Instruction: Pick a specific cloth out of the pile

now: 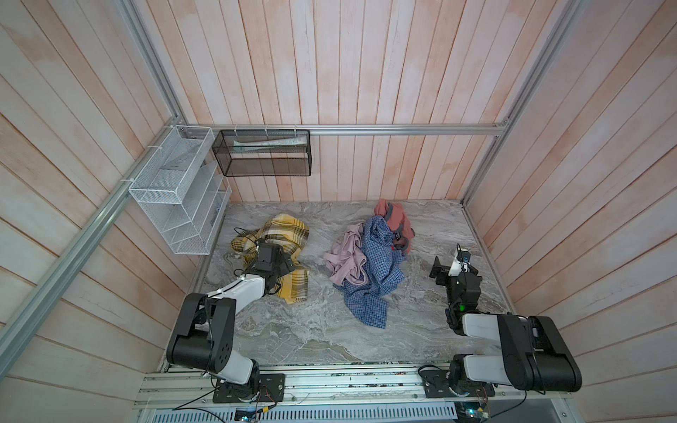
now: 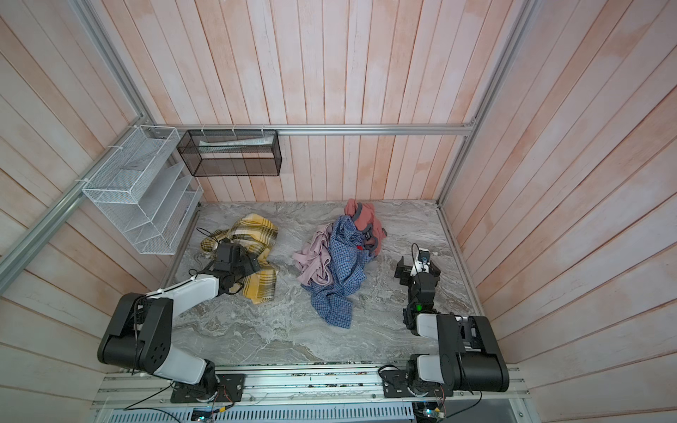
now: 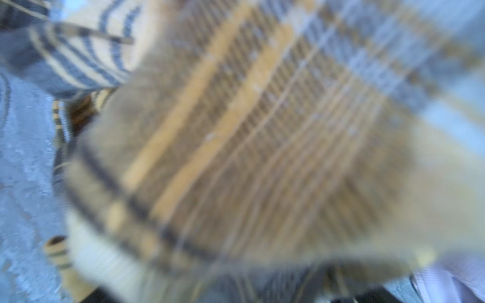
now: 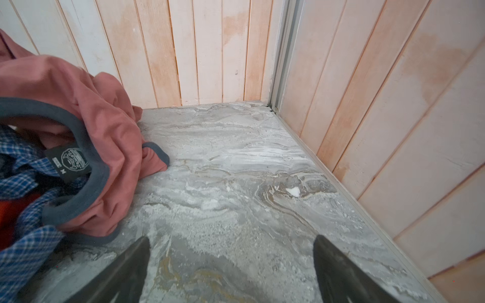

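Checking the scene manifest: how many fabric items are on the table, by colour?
Yellow plaid cloth: 1
Pale pink garment: 1
Blue checked shirt: 1
Salmon-red garment with grey trim: 1
Total: 4

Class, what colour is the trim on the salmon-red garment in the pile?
Dark grey; the trim on the salmon-red garment shows best in the right wrist view.
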Robot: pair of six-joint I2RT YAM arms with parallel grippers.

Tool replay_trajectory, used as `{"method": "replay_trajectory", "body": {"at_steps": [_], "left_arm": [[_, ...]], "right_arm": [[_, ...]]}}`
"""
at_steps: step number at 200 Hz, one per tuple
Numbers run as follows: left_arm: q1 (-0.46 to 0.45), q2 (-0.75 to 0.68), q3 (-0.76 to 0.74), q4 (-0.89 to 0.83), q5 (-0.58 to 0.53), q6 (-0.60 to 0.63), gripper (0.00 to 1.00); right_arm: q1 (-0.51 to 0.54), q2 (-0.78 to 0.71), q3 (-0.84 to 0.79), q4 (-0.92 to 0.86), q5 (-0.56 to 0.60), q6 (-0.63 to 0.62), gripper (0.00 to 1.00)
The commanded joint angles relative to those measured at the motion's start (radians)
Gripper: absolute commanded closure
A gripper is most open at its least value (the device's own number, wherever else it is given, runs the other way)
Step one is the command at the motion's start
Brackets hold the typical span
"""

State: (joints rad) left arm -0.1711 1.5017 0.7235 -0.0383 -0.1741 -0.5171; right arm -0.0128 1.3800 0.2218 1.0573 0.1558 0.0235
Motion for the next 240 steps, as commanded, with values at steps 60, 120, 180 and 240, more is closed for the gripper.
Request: {"method": "replay_trajectory", "body": {"at_steps": [60,120,180,240], "left_arm": [[-0.007,-0.208,-0.05,-0.056,-0.098,-0.025,0.0],[-0.071,-0.404,-0.108,-0.162,-0.244,-0.096,0.0],[-0.083,-0.468,-0.109,-0.199,-0.206,-0.025,0.0],[-0.308,-0.392,-0.144,-0.292,-0.266,-0.213,0.0]], "right_arm": [[-0.031,0.148,0.01,0.183,-0.101,0.03,0.02],[-0.032,0.137,0.021,0.143,-0.11,0.019,0.02],[-0.032,0.135,0.022,0.142,-0.111,0.019,0.02],[-0.032,0.136,0.021,0.141,-0.111,0.018,0.02]]}}
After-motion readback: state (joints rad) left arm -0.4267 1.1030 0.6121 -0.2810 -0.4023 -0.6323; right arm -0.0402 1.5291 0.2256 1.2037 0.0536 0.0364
